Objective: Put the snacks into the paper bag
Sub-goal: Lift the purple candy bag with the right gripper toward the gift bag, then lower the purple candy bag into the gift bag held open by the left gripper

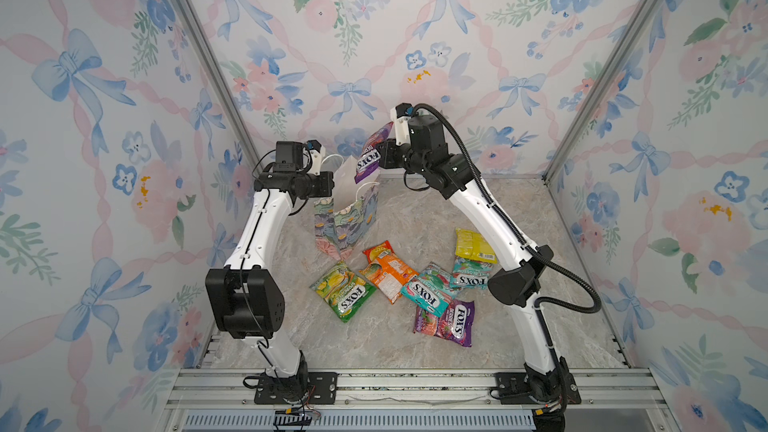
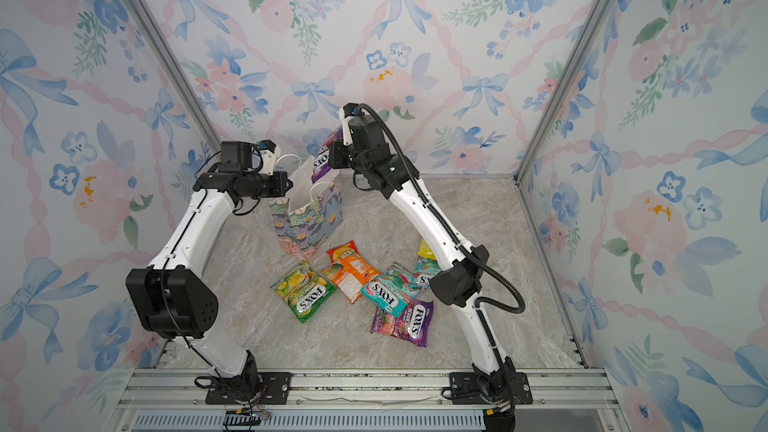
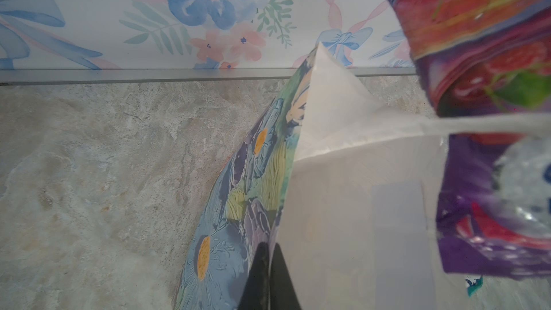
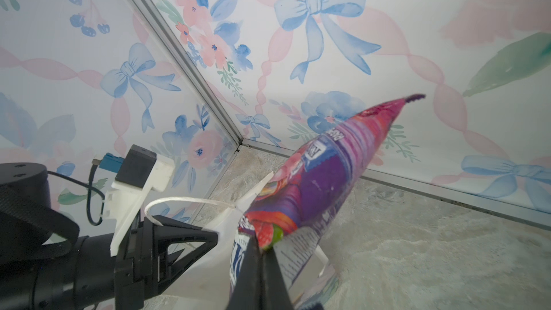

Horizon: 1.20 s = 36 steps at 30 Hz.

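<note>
**Bag** [image 1: 347, 222]: we see it standing on the table [image 1: 374, 347] toward the back wall, mouth up and open, flowered outside and white inside.
**Bag interior:** in the left wrist view we see only white paper walls [image 3: 343, 204]. The bottom is hidden, so we cannot tell what lies in it.
**Left pincer** [image 3: 269, 250]: pressed together on the bag's rim, with one finger on the flowered face and one on the white lining.
**Handle** [image 4: 185, 199]: a white cord looping above the rim, just beside the left pincer.
**Right pincer** [image 4: 262, 251]: pinching one edge of the held packet [image 4: 328, 180], above the bag.
**Held packet:** purple, hanging tilted over the mouth in both top views, with its lower end at the rim. We cannot tell whether it has passed the rim.
**Loose packets:** all lie on the table in front of the bag and outside it.
- green [image 1: 345, 290]
- orange [image 1: 388, 274], with a small red one [image 1: 378, 250] at its far end
- near teal [image 1: 430, 295]
- far teal [image 1: 469, 274]
- purple [image 1: 446, 322]
- yellow [image 1: 473, 245]

**Overlaps:** the near teal lies over the edges of the orange and the purple, and the yellow rests on the far teal.
</note>
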### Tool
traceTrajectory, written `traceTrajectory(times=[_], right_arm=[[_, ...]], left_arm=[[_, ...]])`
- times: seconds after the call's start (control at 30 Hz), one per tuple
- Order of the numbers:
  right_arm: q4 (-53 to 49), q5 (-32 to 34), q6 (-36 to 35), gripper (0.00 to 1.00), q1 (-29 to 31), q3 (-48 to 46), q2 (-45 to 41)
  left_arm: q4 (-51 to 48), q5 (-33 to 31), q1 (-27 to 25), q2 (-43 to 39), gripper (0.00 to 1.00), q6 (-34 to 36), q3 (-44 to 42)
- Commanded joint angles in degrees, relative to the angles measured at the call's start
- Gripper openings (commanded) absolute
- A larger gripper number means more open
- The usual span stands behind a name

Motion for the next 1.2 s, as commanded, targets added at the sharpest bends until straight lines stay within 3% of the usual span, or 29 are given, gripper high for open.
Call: traceTrajectory(times=[0.0,0.47,1.17], right_arm=[[5.03,1.65,0.01,0.0,1.67,2.65,0.5],[1.68,3.61,-1.49,0.0,5.3,1.84,0.55],[0.1,5.06,-3.56,0.0,9.2,-7.9,-5.72]], left_arm=[[-1.04,1.46,0.41,0.29,0.0,-0.96,0.9],[-1.02,0.72,0.41,-0.11,0.0,-0.75,0.72],[-1.04,0.33,1.25,-0.62,0.0,-0.52,0.47]])
